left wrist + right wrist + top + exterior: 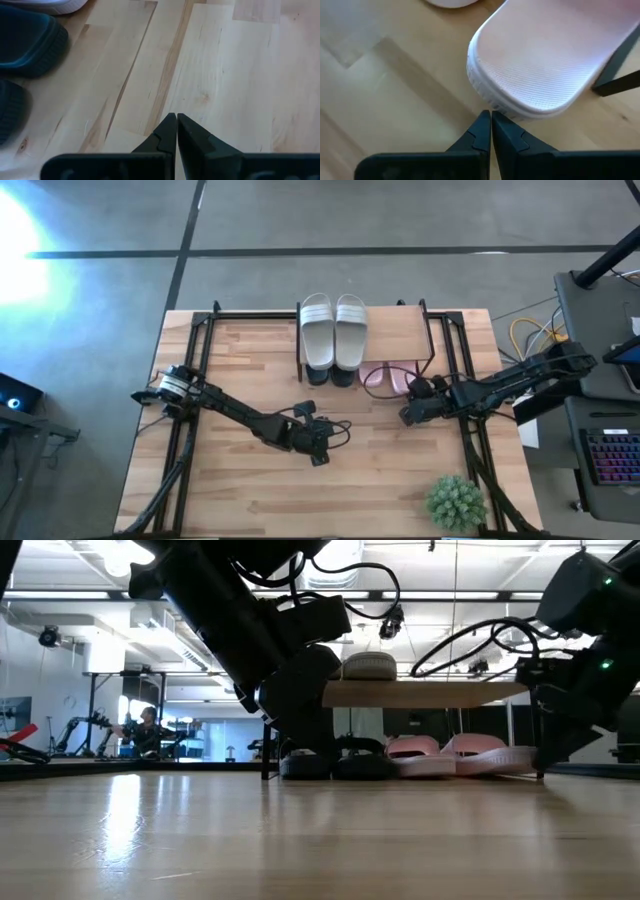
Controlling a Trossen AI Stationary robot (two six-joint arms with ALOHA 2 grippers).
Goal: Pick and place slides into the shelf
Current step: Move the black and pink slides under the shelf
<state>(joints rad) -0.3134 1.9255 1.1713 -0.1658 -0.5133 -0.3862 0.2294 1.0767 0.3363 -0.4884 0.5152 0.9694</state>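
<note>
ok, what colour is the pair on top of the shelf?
Pale grey slides, lying on the shelf board; clearest in the high view.

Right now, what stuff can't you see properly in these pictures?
- Black slides, high view: only their heels poke out; the shelf board and the grey slides on top cover the rest.
- Pink slides, high view: mostly under the board.
- Grey slides, low view: the left arm blocks one.
- Right gripper, right wrist view: shut fingers sit at a pink heel; touching or not, I cannot tell.
</note>
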